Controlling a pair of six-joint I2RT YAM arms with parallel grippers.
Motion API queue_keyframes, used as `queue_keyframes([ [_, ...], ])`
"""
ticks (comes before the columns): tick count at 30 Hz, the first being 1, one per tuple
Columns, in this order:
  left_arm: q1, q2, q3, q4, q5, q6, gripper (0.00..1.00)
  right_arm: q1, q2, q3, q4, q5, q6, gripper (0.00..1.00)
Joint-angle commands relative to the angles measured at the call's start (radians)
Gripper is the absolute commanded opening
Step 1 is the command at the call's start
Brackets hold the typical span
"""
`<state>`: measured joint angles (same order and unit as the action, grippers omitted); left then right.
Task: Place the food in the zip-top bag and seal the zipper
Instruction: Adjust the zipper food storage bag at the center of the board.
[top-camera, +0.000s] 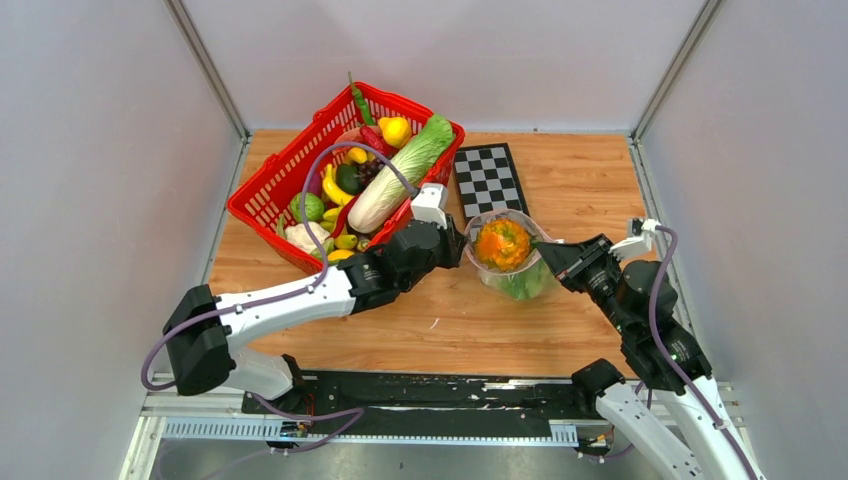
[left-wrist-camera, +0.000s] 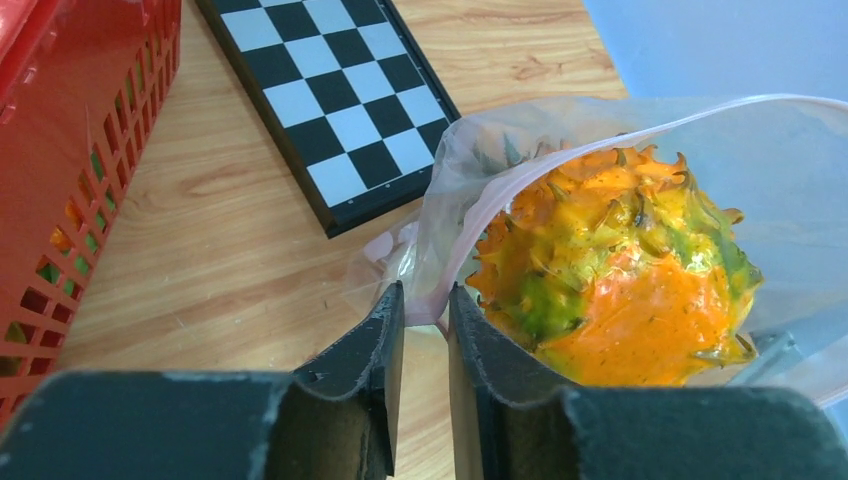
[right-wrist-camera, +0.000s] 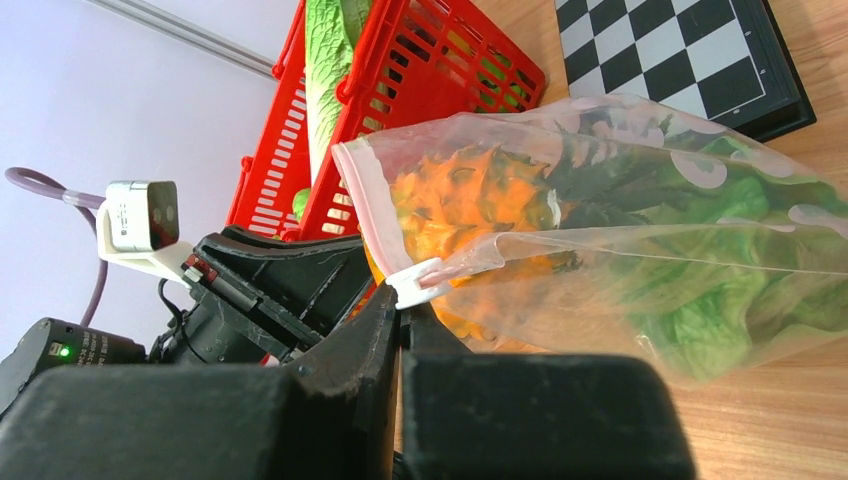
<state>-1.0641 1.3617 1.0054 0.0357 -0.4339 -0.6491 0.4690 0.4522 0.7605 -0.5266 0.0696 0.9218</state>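
The clear zip-top bag (top-camera: 505, 262) stands on the table between my two grippers. It holds an orange spiky pumpkin-like fruit (top-camera: 503, 243) above green lettuce (top-camera: 522, 285). My left gripper (top-camera: 458, 245) pinches the bag's left rim; in the left wrist view its jaws (left-wrist-camera: 427, 300) stand narrowly apart with bunched plastic between the tips, next to the fruit (left-wrist-camera: 620, 290). My right gripper (top-camera: 545, 252) is at the bag's right side. In the right wrist view it (right-wrist-camera: 400, 300) is shut at the white slider (right-wrist-camera: 418, 280) of the pink zipper (right-wrist-camera: 362, 200). The mouth gapes open.
A red mesh basket (top-camera: 262, 195) at the back left holds a long cabbage (top-camera: 400, 170), bananas, a lemon and other toy produce. A black-and-white checkerboard (top-camera: 488, 178) lies just behind the bag. Grey walls enclose the table on three sides.
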Motion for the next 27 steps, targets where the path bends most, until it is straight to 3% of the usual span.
queue_keyframes([
  [1, 0.004, 0.034, 0.074, -0.028, -0.019, 0.055, 0.23, 0.007, -0.005, 0.036, 0.039, -0.004, -0.012, 0.00],
  [5, 0.004, 0.021, 0.081, -0.006, -0.008, 0.104, 0.15, 0.006, -0.009, 0.035, 0.037, -0.001, -0.017, 0.00],
  [9, 0.004, -0.007, 0.119, 0.002, 0.009, 0.198, 0.00, 0.007, 0.006, 0.050, 0.050, -0.039, -0.091, 0.03],
  [14, 0.005, -0.018, 0.254, -0.092, -0.011, 0.326, 0.00, 0.006, 0.080, 0.166, -0.031, -0.193, -0.354, 0.36],
  [19, 0.023, 0.011, 0.350, -0.185, 0.006, 0.379, 0.00, 0.007, 0.130, 0.324, -0.212, -0.291, -0.541, 0.59],
  [23, 0.027, 0.010, 0.355, -0.200, 0.002, 0.382, 0.00, 0.007, 0.188, 0.496, -0.389, -0.396, -0.668, 0.62],
  [27, 0.029, -0.013, 0.345, -0.190, 0.009, 0.390, 0.00, 0.006, 0.197, 0.597, -0.406, -0.250, -0.685, 0.60],
])
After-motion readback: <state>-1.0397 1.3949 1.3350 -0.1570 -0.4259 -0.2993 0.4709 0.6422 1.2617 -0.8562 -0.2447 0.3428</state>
